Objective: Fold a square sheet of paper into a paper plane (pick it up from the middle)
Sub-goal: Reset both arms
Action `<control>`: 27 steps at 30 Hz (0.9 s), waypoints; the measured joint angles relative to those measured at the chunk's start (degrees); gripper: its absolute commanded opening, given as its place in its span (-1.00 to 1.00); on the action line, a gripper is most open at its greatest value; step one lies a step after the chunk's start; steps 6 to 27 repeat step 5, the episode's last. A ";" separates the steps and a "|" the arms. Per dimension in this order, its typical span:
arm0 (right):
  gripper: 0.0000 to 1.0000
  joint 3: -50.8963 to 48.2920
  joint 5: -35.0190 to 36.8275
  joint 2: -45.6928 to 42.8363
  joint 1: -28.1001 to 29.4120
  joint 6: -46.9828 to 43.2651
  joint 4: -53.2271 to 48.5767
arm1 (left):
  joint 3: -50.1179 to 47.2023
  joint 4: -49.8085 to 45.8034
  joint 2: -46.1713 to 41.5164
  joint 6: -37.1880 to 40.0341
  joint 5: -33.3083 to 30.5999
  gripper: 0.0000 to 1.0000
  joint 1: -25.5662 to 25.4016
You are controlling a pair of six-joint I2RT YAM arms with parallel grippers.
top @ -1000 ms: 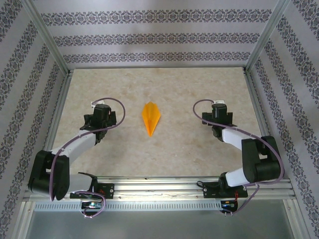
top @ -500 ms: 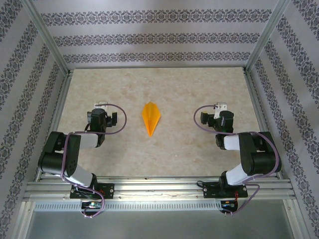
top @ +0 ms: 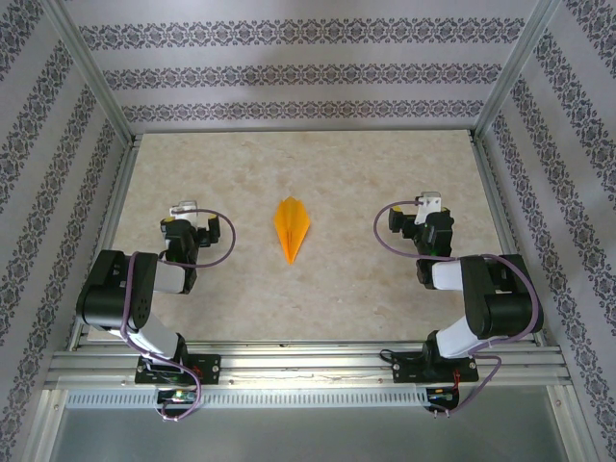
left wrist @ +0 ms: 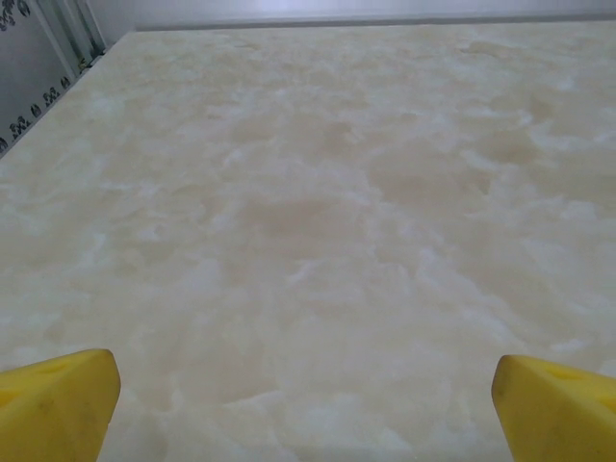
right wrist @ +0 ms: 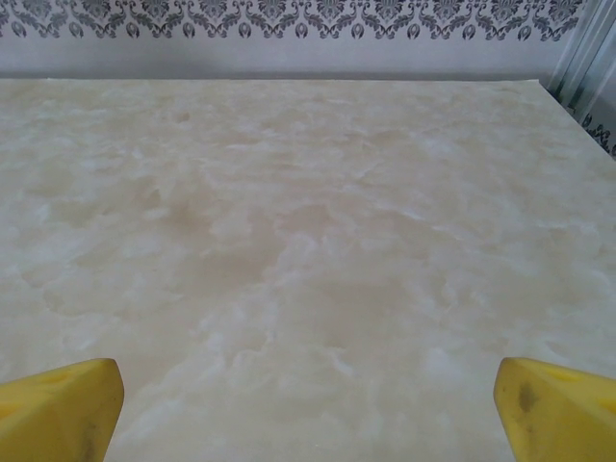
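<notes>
**Top view.** The plane (top: 293, 229) lies flat near the middle of the bench (top: 366, 164), a slim orange dart with its nose toward the near edge. The left gripper (top: 185, 221) sits well to the left of the plane and the right gripper (top: 425, 219) well to its right. Neither touches it. Both arms are folded back toward their bases. The folding appears complete, though the creases are too small here to judge.

**Left wrist view.** Two yellow fingers (left wrist: 58, 404) stand at the bottom corners, wide apart, with nothing between them. Bare bench runs ahead to the far edge.

**Right wrist view.** The fingers (right wrist: 58, 409) are likewise wide apart and empty. Bare bench runs up to the patterned back wall (right wrist: 289, 19).

**Procedure.** The step in hand is judged to be parking the arms.
- Hold both sets of jaws wide.
- Move each arm away from the plane, never across it.
- Keep the cable loops (top: 226, 231) off the paper. It is light, and a brush would likely shift it.

**Clearance.**
- Open bench surrounds the plane on all sides.
- The side rails (top: 123, 192) stand outboard of each gripper, on the side away from the plane. That is the limit to watch.
</notes>
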 measured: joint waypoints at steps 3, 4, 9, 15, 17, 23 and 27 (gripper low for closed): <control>0.96 0.00 0.35 0.00 0.02 0.00 0.02 | 0.00 0.37 0.00 -0.20 0.00 0.99 0.00; 0.96 0.00 0.37 0.00 0.04 0.00 0.04 | 0.00 0.57 0.00 -0.24 0.00 0.99 0.00; 0.96 0.00 0.39 0.00 0.02 0.00 0.04 | 0.00 0.70 0.00 -0.24 0.00 0.99 0.00; 0.96 0.00 0.39 0.00 0.02 0.00 0.04 | 0.00 0.70 0.00 -0.24 0.00 0.99 0.00; 0.96 0.00 0.39 0.00 0.02 0.00 0.04 | 0.00 0.70 0.00 -0.24 0.00 0.99 0.00; 0.96 0.00 0.39 0.00 0.02 0.00 0.04 | 0.00 0.70 0.00 -0.24 0.00 0.99 0.00; 0.96 0.00 0.39 0.00 0.02 0.00 0.04 | 0.00 0.70 0.00 -0.24 0.00 0.99 0.00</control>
